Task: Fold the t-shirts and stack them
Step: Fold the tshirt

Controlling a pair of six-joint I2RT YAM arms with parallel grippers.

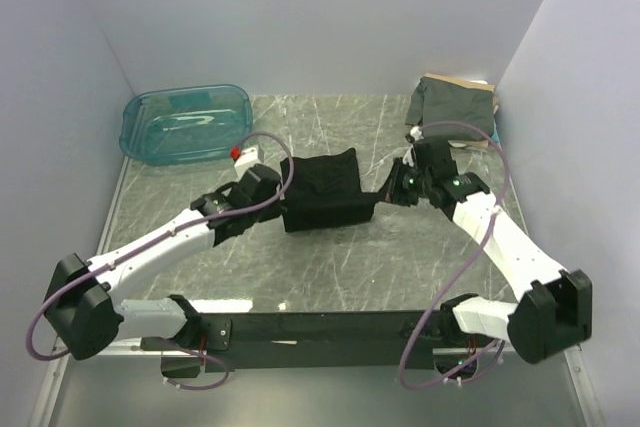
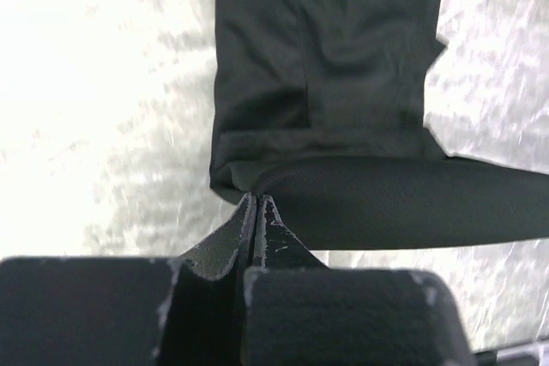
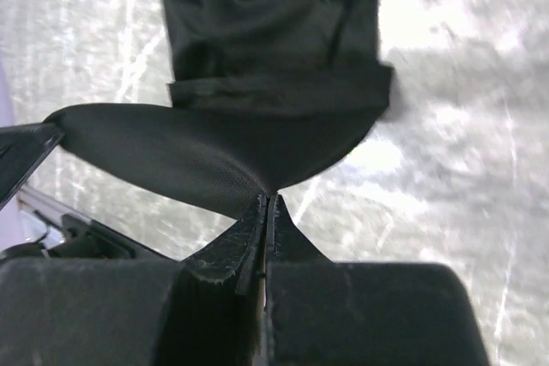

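A plain black t-shirt (image 1: 328,192) lies partly folded in the middle of the table. My left gripper (image 1: 278,205) is shut on its near left corner, and the wrist view shows the cloth (image 2: 343,83) pinched at the fingertips (image 2: 256,199). My right gripper (image 1: 385,192) is shut on the near right corner, and its wrist view shows the cloth (image 3: 257,57) rising from the tips (image 3: 268,199). The near edge is held stretched between both grippers, lifted off the table. A folded dark grey-green t-shirt (image 1: 452,104) lies at the back right on a tan one (image 1: 465,80).
A translucent teal bin (image 1: 187,123) stands at the back left. White walls close in the table on three sides. A black bar (image 1: 330,327) runs along the near edge between the arm bases.
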